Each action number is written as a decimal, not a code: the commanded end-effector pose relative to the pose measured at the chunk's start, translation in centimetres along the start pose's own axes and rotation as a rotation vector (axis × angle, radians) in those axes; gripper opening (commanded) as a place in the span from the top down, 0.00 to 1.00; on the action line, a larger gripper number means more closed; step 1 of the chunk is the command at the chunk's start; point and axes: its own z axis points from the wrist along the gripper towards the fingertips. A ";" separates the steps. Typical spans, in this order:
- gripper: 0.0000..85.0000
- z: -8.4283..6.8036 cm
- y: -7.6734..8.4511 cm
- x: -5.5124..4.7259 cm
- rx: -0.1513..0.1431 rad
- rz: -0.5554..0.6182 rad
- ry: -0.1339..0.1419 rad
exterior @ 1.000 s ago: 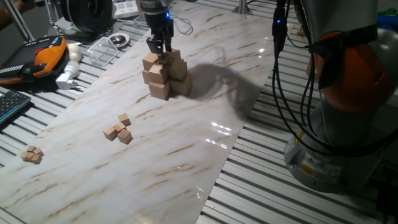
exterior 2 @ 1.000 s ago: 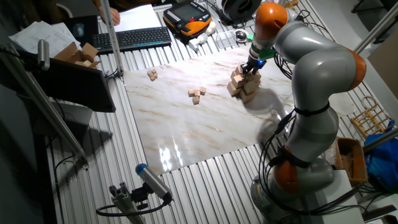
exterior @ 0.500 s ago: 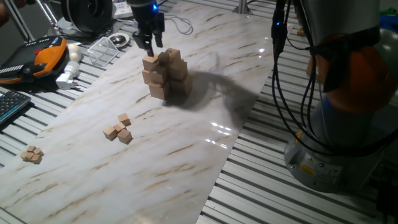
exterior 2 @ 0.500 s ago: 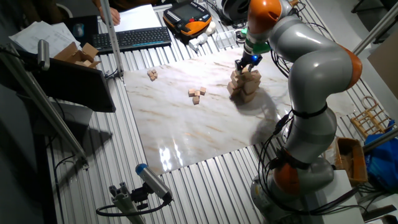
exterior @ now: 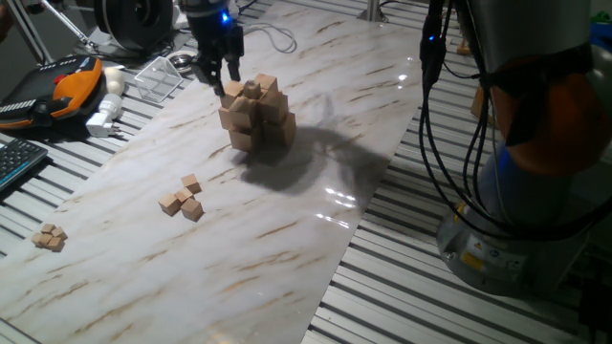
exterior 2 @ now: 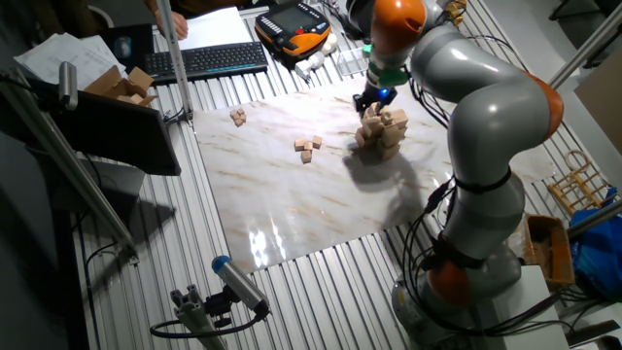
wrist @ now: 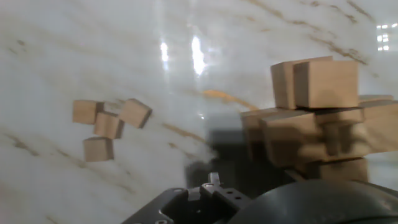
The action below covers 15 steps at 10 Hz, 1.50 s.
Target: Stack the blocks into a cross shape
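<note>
No text, label, brand, number or sign can be read in any of the three views. A yellowish sticker (exterior: 470, 256) sits on the robot's grey base, and papers (exterior 2: 216, 26) lie near the keyboard, but whatever is printed on them is too small and blurred to make out.

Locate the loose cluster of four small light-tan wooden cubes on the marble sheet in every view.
One fixed view: cluster of four small light-tan wooden cubes, left of centre.
The other fixed view, upper middle.
Hand view, left.
Shared landmark: the tall stack of larger tan wooden cubes.
</note>
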 end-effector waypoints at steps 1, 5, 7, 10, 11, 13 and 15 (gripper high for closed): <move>0.40 0.7 4.1 0.5 -0.016 0.000 -0.008; 0.40 1.5 4.5 0.8 -0.001 -0.021 -0.007; 0.40 1.6 4.4 0.7 -0.010 -0.029 -0.007; 0.40 1.6 4.4 0.7 -0.024 -0.059 -0.039; 0.40 1.6 4.4 0.7 -0.044 -0.078 -0.022; 0.40 1.6 4.4 0.7 -0.023 -0.028 -0.022; 0.40 1.6 4.4 0.7 -0.013 -0.005 -0.034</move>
